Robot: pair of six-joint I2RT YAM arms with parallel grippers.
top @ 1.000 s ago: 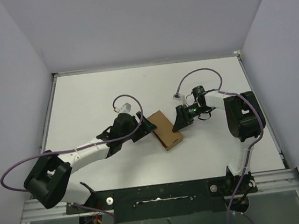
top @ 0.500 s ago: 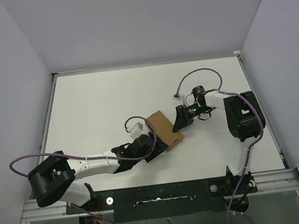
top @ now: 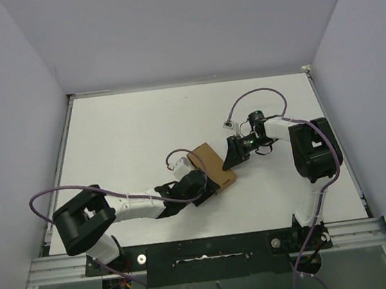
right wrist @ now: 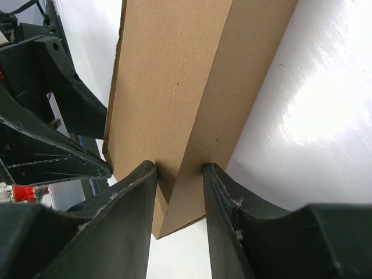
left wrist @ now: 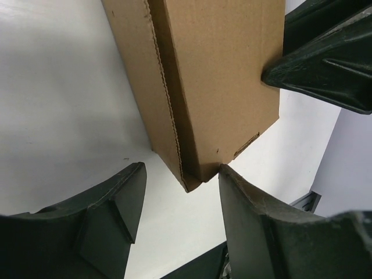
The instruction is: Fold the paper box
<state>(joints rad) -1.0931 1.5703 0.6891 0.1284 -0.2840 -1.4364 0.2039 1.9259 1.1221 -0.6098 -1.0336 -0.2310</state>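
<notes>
The box [top: 212, 168] lies near the middle of the table [top: 122, 131], with open room toward the far and left edges. The right gripper [right wrist: 177, 168] clamps its right edge. The left gripper [left wrist: 181, 174] straddles its near corner, jaws apart. The box's underside is hidden.

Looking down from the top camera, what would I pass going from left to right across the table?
Left arm → left hand → box → right hand → right arm.

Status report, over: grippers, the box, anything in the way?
Right gripper shut on the paper box, pinching one edge. Left gripper open, jaws straddling a box corner. Nothing else in the way.
</notes>
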